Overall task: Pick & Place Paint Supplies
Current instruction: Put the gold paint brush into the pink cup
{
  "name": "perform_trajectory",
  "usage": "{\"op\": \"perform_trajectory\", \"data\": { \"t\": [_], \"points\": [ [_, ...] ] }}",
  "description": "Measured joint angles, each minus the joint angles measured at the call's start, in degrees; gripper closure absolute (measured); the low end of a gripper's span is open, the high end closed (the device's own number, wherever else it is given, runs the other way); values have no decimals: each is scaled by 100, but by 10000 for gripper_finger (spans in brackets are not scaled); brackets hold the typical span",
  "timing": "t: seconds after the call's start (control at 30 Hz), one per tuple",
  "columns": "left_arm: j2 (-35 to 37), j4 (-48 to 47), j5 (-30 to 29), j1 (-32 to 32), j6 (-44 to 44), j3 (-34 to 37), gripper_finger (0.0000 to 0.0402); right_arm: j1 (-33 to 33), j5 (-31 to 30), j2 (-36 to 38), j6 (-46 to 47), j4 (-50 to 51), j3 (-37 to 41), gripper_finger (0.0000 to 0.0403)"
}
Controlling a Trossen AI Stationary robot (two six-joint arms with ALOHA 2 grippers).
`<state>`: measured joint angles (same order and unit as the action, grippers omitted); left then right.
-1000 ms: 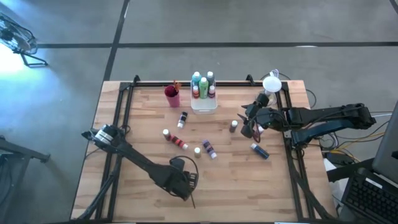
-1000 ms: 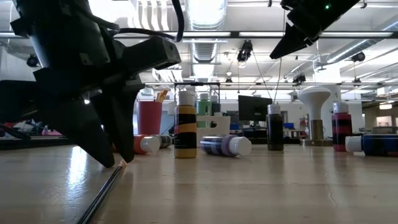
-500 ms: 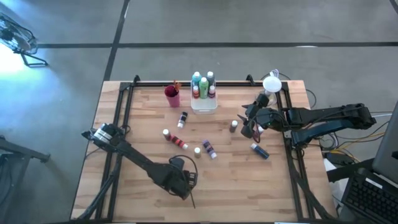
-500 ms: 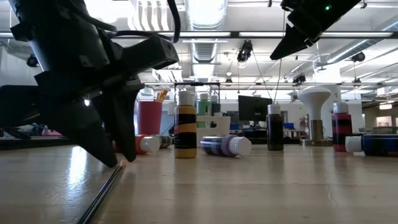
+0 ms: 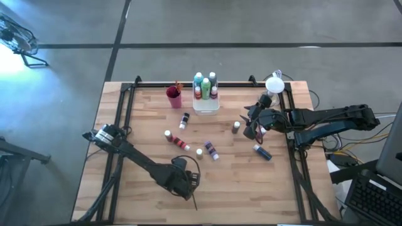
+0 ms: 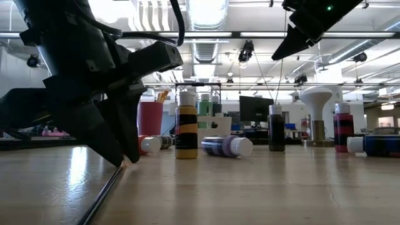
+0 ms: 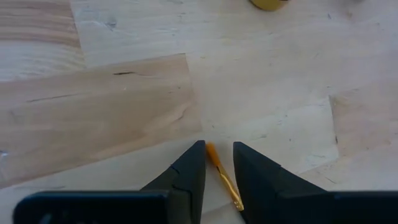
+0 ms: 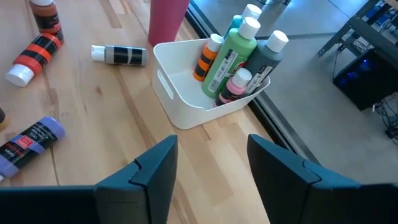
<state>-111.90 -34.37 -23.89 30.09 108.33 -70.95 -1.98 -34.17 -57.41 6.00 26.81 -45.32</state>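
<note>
Wooden desk [image 5: 138, 125], paint supplies scattered mid-surface. Left hand [image 7: 216, 163] down at near edge, fingers narrowly parted and straddling orange paintbrush [image 7: 222, 177] lying flat on the wood; contact with handle not discernible, not lifted. Right hand [image 5: 254, 129] raised above far right side, fingers apart, holding nothing. White tray [image 8: 186, 99] at far edge with several upright bottles [image 8: 229, 61] inside; magenta cup [image 5: 174, 97] just beside tray. Loose bottles around centre: red-black one [image 8: 34, 55] on its side, purple one [image 5: 211, 149] on its side, blue one [image 5: 262, 152] lying near right hand, dark one [image 5: 236, 127] upright.
</note>
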Motion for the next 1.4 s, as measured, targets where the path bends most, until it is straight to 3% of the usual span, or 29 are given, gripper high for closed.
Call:
{"op": "perform_trajectory", "data": {
  "t": [0.37, 0.67, 1.03, 1.4],
  "points": [
    [-4, -29, 68, -2, -334, 10, 394, 2, -1, 0, -7, 0, 0, 235],
    [343, -8, -109, -5, -1018, 36, 399, 0, -1, 0, -65, 76, 2, 254],
    [2028, 22, -1712, 91, -2731, -7, 401, 4, -14, 0, -5, 145, 2, 277],
    [3493, -52, -3977, -71, -6259, 5, 401, 4, -28, 0, 203, 138, 2, 295]
  ]
}}
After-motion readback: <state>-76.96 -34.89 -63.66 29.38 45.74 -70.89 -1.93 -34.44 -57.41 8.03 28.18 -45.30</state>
